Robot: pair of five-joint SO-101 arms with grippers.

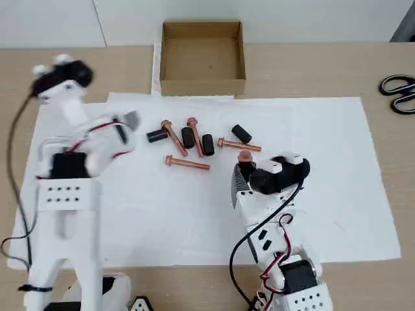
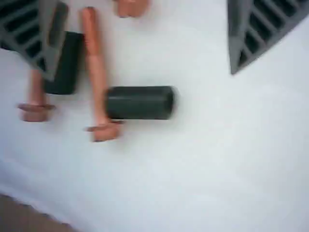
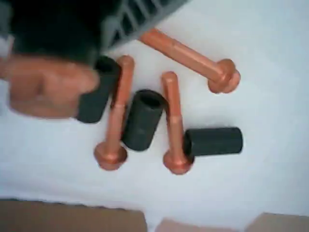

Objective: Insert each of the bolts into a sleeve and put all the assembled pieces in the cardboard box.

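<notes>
The cardboard box was stood open at the far edge of the white sheet, and its bare brown floor was seen from wall to wall in the high view. On the sheet in front of it four copper bolts and four black sleeves were scattered, laid side by side and none of them in the box. A pair of scissors was shown by the high view on the table, off the sheet and well apart from the parts. By the left wrist view one sleeve was brought close, laid crosswise with its end touching the shank of a bolt near the head. In the right wrist view three bolts and three sleeves were seen from the other side, and the open bore of the middle sleeve could be looked into. The left gripper was held spread wide over the sheet, with nothing gripped and nothing touched, the crosswise sleeve being seen below the gap. The right gripper was closed on a fifth bolt, whose head was turned upward in the high view; the same bolt was given by the right wrist view as a blurred copper mass close to the lens
</notes>
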